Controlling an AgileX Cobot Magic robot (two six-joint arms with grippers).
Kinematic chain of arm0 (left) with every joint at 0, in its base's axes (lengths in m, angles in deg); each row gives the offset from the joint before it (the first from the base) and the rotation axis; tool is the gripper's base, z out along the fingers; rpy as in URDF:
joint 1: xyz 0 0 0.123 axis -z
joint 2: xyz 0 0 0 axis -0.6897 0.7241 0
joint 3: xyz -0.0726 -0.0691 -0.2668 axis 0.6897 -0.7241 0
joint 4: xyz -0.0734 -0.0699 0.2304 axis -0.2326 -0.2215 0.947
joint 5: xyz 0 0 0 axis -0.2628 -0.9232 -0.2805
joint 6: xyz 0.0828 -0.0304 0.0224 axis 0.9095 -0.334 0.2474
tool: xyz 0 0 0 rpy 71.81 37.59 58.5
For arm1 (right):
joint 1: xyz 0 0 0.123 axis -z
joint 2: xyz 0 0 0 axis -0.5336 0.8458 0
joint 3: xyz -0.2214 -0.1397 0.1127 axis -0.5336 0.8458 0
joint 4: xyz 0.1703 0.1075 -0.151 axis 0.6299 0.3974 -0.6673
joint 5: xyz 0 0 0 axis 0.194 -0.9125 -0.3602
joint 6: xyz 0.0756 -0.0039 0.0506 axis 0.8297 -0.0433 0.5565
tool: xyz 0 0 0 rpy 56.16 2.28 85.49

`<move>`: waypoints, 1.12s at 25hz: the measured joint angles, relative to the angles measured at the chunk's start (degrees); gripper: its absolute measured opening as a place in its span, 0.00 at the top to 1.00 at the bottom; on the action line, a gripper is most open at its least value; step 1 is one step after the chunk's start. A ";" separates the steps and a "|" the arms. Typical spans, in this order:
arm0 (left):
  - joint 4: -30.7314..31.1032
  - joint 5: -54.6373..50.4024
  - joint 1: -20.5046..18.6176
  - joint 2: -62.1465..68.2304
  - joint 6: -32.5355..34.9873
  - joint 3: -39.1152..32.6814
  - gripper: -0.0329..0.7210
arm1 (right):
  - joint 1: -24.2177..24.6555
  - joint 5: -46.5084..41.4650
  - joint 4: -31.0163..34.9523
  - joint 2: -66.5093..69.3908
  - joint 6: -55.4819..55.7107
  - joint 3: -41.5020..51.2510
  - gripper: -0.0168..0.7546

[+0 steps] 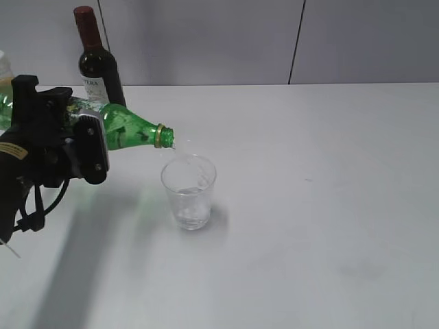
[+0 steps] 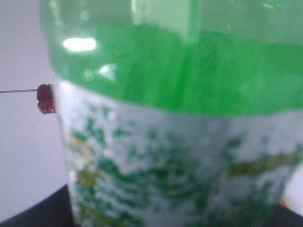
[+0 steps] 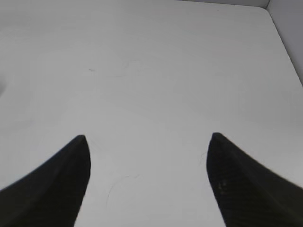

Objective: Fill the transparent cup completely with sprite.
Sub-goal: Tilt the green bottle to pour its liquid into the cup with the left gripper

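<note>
The transparent cup [image 1: 188, 191] stands upright on the white table, with a little clear liquid at its bottom. My left gripper [image 1: 79, 147] is shut on the green sprite bottle [image 1: 130, 128], which lies tilted almost level with its open mouth just above the cup's left rim. A thin trickle of sprite falls from the mouth into the cup. The left wrist view is filled by the blurred bottle [image 2: 180, 118] and its label. My right gripper [image 3: 149, 142] is open and empty above bare table; it does not show in the exterior view.
A dark wine bottle [image 1: 98, 65] with a red cap stands at the back left behind my left arm; its cap also shows in the left wrist view [image 2: 46, 99]. A pale bottle edge [image 1: 4, 72] shows at the far left. The white table [image 1: 322, 205] stretches to the right.
</note>
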 joint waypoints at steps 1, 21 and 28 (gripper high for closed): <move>0.00 0.00 0.00 0.00 0.46 0.00 0.38 | 0.00 0.00 0.00 0.00 0.00 0.00 0.22; -0.07 1.30 0.00 0.00 4.47 0.00 0.38 | 0.00 0.00 0.00 0.00 0.00 0.00 0.22; -0.07 2.53 0.00 0.00 5.93 0.11 0.38 | 0.00 0.00 0.00 0.00 0.00 0.00 0.22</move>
